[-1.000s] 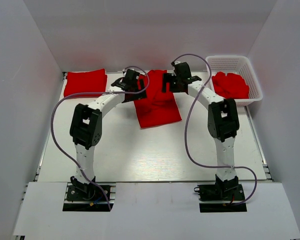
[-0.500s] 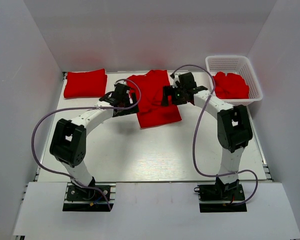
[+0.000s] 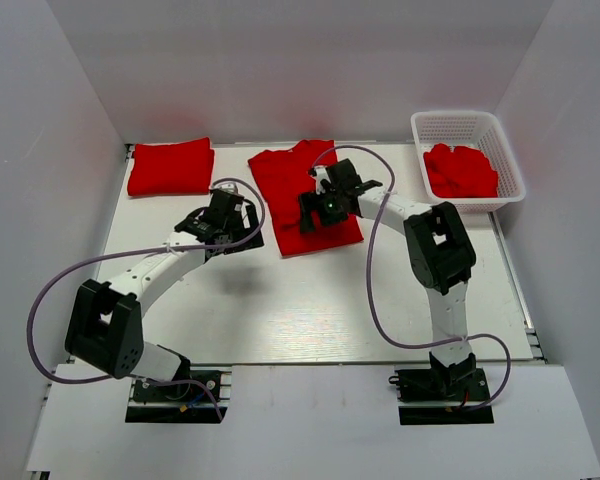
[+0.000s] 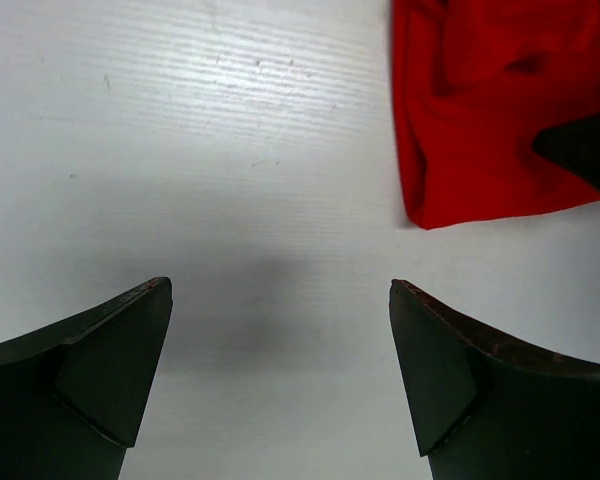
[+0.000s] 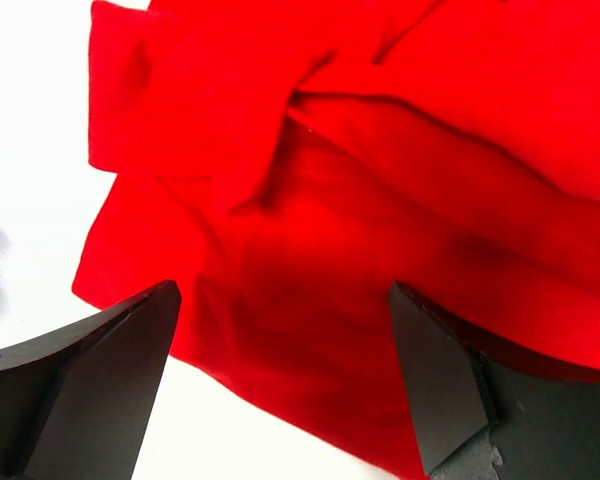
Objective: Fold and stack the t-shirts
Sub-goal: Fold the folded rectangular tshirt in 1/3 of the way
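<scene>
White-and-black L arm (image 3: 155,270) stretches fwd, low, elbow out left; black two-finger L gripper (image 4: 280,290) jaws wide apart. R arm (image 3: 438,250) reaches fwd, forearm bent left; R gripper (image 5: 280,290) jaws likewise apart.

Left gripper (image 4: 280,290) spread wide over a streaked white tabletop (image 4: 180,120).
Its two dark, wedge-shaped fingers (image 4: 100,370) stand well apart with only bare tabletop between them. A plain bright red t-shirt (image 4: 480,130) of soft cloth lies at upper right, its rounded corner apart from both fingers. A black shape (image 4: 585,150) overlaps its right side.
</scene>
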Controlling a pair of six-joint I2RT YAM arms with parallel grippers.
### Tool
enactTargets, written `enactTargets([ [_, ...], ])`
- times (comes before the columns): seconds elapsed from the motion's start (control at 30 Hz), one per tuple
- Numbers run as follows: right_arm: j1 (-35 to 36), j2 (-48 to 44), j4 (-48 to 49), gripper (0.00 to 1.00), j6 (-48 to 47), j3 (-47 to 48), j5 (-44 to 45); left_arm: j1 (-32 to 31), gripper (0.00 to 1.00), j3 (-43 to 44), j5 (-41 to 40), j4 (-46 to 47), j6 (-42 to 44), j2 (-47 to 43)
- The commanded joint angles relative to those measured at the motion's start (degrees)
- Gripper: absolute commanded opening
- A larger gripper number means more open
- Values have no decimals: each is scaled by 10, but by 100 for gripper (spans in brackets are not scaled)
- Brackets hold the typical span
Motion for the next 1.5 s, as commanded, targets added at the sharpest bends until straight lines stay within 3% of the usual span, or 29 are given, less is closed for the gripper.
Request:
enactTargets([
  [0.0,7,10,8,90,-12,34,-2,3,100,-24,-13,-12,-11,-24],
  [0.4,24,67,75,90,-10,80,61,3,100,-29,-18,-30,-11,-5],
  [0.7,23,127,112,90,3,174,44,3,100,-29,14,-19,-6,0],
  [0.97,24,105,150,90,4,154,39,3,100,-4,36,16,12,49],
  [1.2,20,161,152,90,7,235,42,3,100,12,24,3,18,61],
  [1.47,16,236,301,90,-11,319,140,8,100,7,24,-2,24,49],
])
